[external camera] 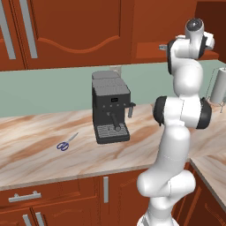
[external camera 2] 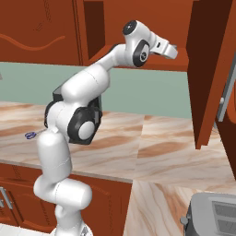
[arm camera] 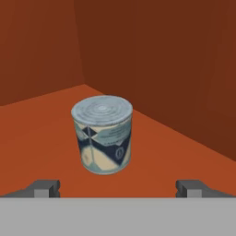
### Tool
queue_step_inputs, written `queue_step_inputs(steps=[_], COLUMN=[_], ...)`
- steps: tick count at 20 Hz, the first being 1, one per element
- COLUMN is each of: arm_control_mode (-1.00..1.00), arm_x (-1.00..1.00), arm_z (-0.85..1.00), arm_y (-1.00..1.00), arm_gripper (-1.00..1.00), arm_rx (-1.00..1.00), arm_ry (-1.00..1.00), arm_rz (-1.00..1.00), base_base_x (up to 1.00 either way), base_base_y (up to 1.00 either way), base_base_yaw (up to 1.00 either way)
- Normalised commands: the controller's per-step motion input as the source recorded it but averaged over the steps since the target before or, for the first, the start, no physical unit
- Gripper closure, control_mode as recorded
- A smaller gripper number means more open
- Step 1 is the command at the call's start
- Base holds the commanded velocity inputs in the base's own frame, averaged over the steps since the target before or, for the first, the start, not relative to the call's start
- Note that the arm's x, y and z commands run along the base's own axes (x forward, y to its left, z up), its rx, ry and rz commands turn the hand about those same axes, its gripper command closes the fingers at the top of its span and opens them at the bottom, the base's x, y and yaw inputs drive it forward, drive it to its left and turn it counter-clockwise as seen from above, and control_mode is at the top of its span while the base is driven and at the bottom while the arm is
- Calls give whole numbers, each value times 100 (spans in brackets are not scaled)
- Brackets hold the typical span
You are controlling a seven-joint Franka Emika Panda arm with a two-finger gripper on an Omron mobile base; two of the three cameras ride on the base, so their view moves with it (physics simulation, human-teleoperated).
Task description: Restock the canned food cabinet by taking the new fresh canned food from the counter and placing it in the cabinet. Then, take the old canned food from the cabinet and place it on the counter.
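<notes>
Gripper [arm camera: 118, 186] spread open facing small upright bluish-grey labelled cylindrical can [arm camera: 102, 134], standing near back corner of reddish-brown wooden cabinet shelf [arm camera: 41, 138]; likely rigid, light, smooth-sided, so pinch mid-height across label.

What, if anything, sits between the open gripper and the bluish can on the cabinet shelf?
Nothing visible does. In the hand view the old can stands upright on the bare cabinet shelf, centred ahead of the open gripper, with only shelf board between them.
</notes>
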Motion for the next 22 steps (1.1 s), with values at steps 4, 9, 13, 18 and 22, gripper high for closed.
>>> queue_step_inputs(steps=[4,9,13,18,22], arm_control_mode=[-100,-100,-100,-100,-100], arm_x=[26,24,20,15,13], arm_z=[0,-3,-9,-14,-15], arm_y=[-9,-8,-13,-15,-26], arm_gripper=[-100,-100,-100,100,100], arm_rx=[0,0,0,0,0], arm_ry=[0,1,0,0,0], arm_rz=[0,0,0,0,0], base_base_x=[0,0,0,0,0], base_base_y=[0,0,0,0,0], base_base_yaw=[0,0,0,0,0])
